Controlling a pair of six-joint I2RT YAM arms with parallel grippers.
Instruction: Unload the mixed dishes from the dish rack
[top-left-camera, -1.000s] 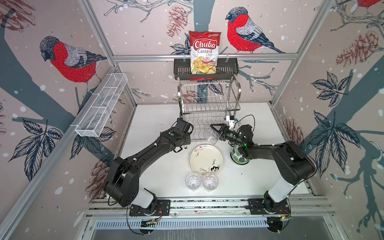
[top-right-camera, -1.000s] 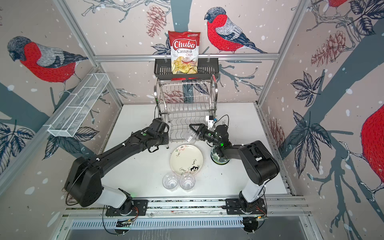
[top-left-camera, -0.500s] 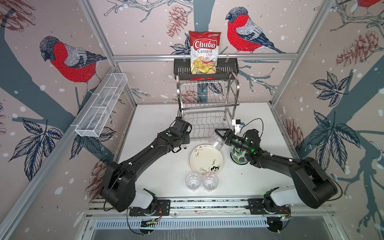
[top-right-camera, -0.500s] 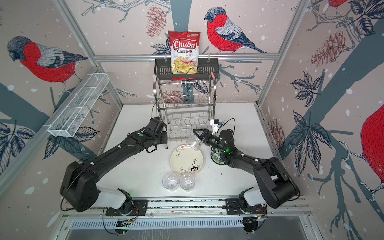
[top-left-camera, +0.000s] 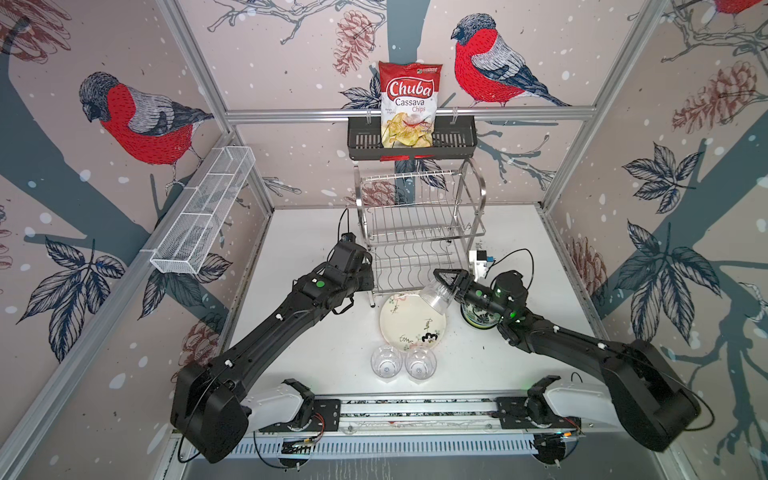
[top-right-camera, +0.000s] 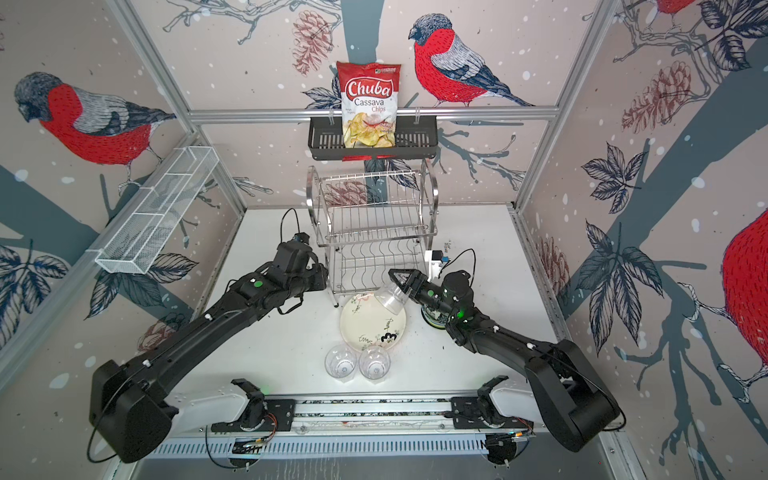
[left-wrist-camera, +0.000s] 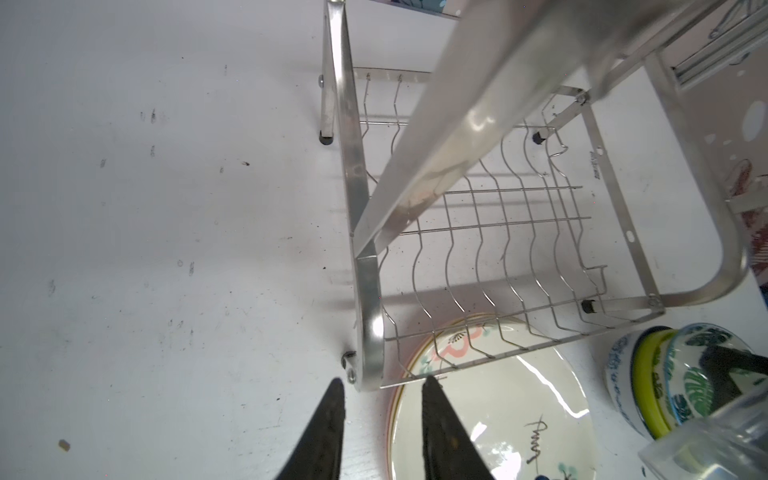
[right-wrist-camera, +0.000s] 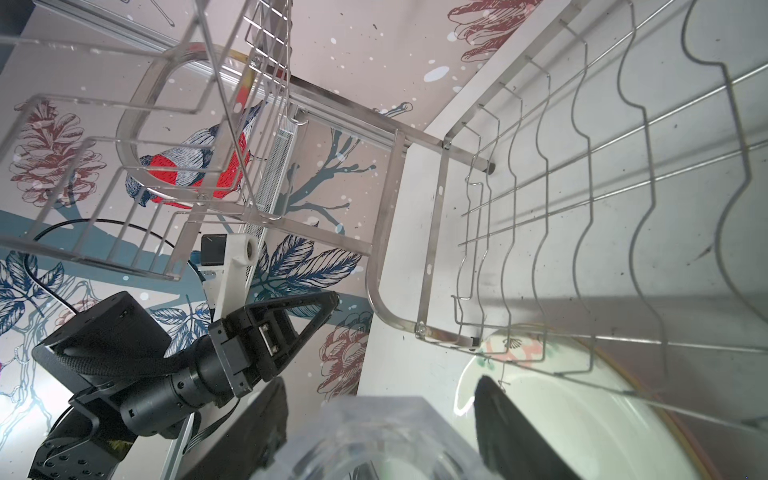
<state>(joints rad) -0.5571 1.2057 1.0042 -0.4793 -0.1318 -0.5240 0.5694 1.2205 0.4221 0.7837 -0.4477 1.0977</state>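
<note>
at the left front foot of the rack (top-left-camera: 415, 239), the left gripper (left-wrist-camera: 383, 384) has its jaws a little apart with nothing between them, its tips just beside the chrome corner post. a sideways move from there could knock the post and shove the light wire frame. the rack looks empty on both tiers. in front of it the plates (top-left-camera: 411, 328) lie stacked flat on the table (top-left-camera: 311, 353), their far edge tucked under the rack's lower front wire, so any slide of the frame could scrape or jolt them. above the right edge of that stack the right gripper (top-left-camera: 451, 284) is clamped on a clear glass (top-left-camera: 436, 296), held tilted and off the table. smooth glass between hard fingers may slip, and a drop from here would land on the top plate. set down at this tilt, it would likely topple. two glasses (top-left-camera: 386, 361) stand side by side nearer the front, so a spot next to them is tight and a nudge could tip them. under the right arm sits the stack of bowls (top-left-camera: 476, 323), which the arm could clip as it swings.
</note>
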